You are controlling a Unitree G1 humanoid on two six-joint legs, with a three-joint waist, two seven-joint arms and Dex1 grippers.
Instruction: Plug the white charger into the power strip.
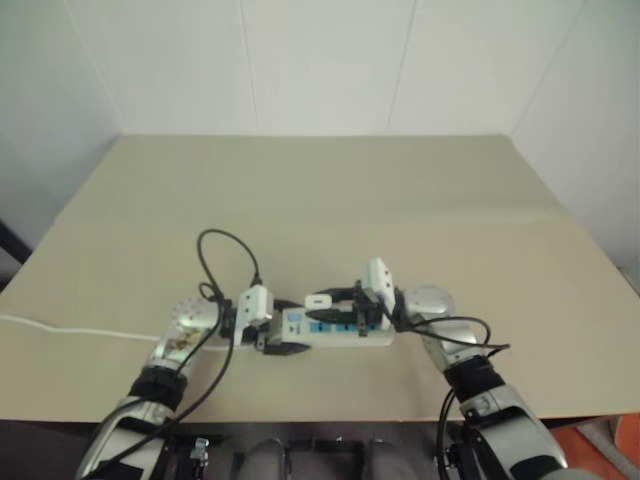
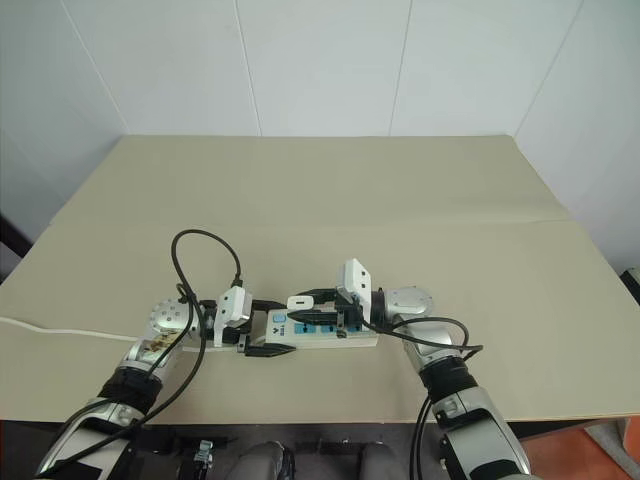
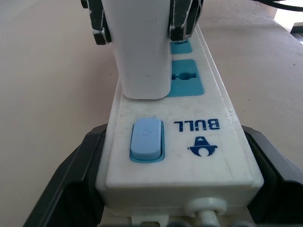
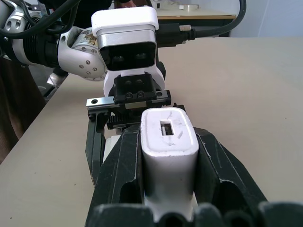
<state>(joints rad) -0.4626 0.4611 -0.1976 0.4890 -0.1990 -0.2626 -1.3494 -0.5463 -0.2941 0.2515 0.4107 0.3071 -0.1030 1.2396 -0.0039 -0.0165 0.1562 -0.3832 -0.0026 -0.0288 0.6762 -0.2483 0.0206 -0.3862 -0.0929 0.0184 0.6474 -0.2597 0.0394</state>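
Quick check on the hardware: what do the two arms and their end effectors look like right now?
Both arms are silver-grey metal with black cuffs and round silver wrist joints. Loose black cables loop off each wrist. Each carries a white boxy wrist housing; the left end effector and right end effector each have two black fingers. In the right wrist view the left housing shows a dark camera window with two lenses.

glossy white plastic charger [image 4: 169, 142] and power strip [image 3: 189, 156], matt black fingers [image 4: 118, 179], smooth matt beige tabletop [image 1: 400, 200]

A beige tabletop [image 1: 400, 200] spans the scene. White panelled walls [image 1: 320, 60] rise behind it. An orange object [image 1: 610, 445] sits low beside its corner.
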